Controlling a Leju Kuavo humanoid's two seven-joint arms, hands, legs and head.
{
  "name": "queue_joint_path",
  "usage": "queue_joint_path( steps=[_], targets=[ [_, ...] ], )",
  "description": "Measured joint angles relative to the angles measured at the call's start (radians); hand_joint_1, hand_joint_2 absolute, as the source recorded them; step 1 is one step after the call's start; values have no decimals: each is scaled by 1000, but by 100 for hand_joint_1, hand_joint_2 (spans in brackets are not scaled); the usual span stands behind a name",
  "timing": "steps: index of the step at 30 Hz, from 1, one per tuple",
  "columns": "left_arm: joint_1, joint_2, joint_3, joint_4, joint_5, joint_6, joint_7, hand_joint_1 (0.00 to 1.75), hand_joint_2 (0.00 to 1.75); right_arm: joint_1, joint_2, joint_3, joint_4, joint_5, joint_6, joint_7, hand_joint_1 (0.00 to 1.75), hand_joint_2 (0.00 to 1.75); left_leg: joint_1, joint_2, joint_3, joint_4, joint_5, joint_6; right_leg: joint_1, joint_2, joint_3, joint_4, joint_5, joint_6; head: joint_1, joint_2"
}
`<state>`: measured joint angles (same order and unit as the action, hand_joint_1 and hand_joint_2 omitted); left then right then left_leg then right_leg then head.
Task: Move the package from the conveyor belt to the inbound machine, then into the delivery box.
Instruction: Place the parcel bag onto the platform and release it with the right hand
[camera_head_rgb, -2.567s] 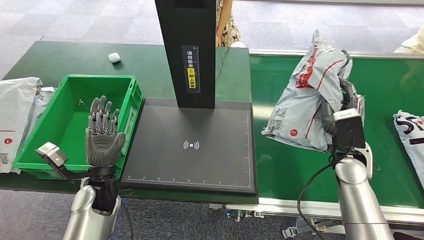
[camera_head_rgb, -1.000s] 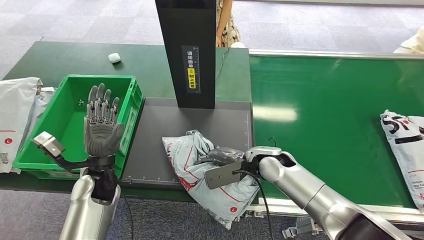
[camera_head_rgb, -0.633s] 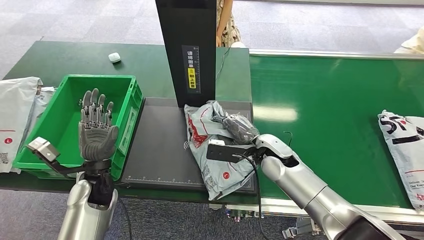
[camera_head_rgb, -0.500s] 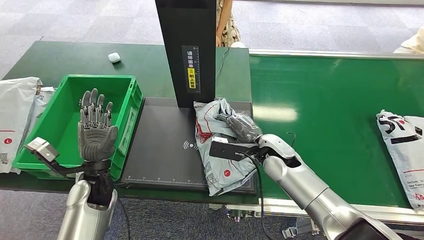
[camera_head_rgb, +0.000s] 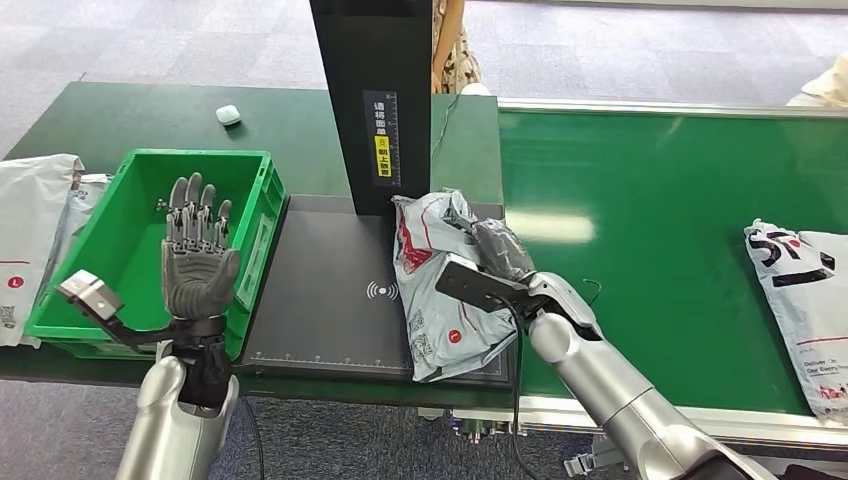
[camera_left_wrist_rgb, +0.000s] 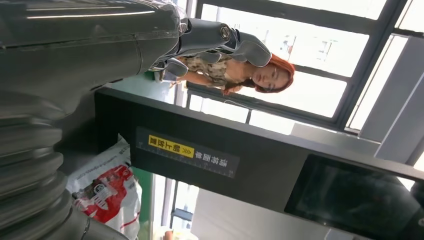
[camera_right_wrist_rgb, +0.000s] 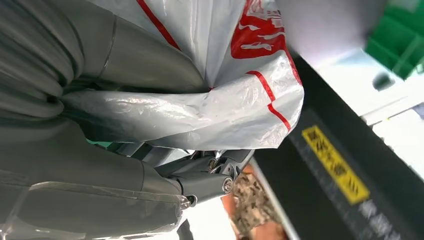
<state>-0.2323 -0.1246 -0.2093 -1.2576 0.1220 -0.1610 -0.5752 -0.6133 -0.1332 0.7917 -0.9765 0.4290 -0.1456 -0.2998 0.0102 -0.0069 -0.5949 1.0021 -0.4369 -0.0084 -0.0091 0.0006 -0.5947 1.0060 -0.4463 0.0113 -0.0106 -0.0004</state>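
Grey crumpled package (camera_head_rgb: 432, 290) with red print, gripped by the right hand (camera_head_rgb: 497, 255); left hand (camera_head_rgb: 200, 262) spread wide.

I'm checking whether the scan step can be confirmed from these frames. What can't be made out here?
- Package underside and any label facing the scanner pad: hidden by the bag itself, head view.
- Right hand fingers behind the bag: covered by plastic, right wrist view.
- Second package on the belt: cut off by the right edge.
- Small specks in the green box: too small.
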Motion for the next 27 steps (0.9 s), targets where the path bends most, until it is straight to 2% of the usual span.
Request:
queue_joint_path(
  steps=[2, 3, 6, 7, 13, 22, 27],
  targets=[
    [-14, 0, -14, 9, 8, 1, 0, 0, 175, -1, 20, -21, 23, -22, 11, -8, 175, 175, 0, 0, 0, 0, 0, 0, 0, 0, 0, 0, 0, 0, 0, 0],
    [-21, 0, -21, 16, 11, 2, -1, 0, 175, -4, 31, -28, 39, -30, 29, -10, 163, 175, 0, 0, 0, 0, 0, 0, 0, 0, 0, 0, 0, 0, 0, 0],
    [-41, 0, -40, 38, 18, 1, -3, 0, 175, -12, 61, -34, 92, -39, 83, -17, 32, 175, 0, 0, 0, 0, 0, 0, 0, 0, 0, 0, 0, 0, 0, 0],
    [-47, 0, -43, 46, 20, 1, -4, 0, 175, -15, 71, -35, 108, -42, 87, -25, 0, 175, 0, 0, 0, 0, 0, 0, 0, 0, 0, 0, 0, 0, 0, 0],
    [-75, 0, -56, 83, 25, -7, -10, 0, 175, -19, 102, -95, 146, -112, 9, -111, 0, 175, 0, 0, 0, 0, 0, 0, 0, 0, 0, 0, 0, 0, 0, 0],
    [-82, 0, -62, 103, 24, -11, -11, 0, 175, -12, 105, -166, 131, -161, 0, -122, 0, 175, 0, 0, 0, 0, 0, 0, 0, 0, 0, 0, 0, 0, 0, 0],
    [-84, 0, -66, 112, 21, -14, -11, 0, 175, 7, 109, -209, 97, -206, 32, -102, 0, 175, 0, 0, 0, 0, 0, 0, 0, 0, 0, 0, 0, 0, 0, 0]
  ],
)
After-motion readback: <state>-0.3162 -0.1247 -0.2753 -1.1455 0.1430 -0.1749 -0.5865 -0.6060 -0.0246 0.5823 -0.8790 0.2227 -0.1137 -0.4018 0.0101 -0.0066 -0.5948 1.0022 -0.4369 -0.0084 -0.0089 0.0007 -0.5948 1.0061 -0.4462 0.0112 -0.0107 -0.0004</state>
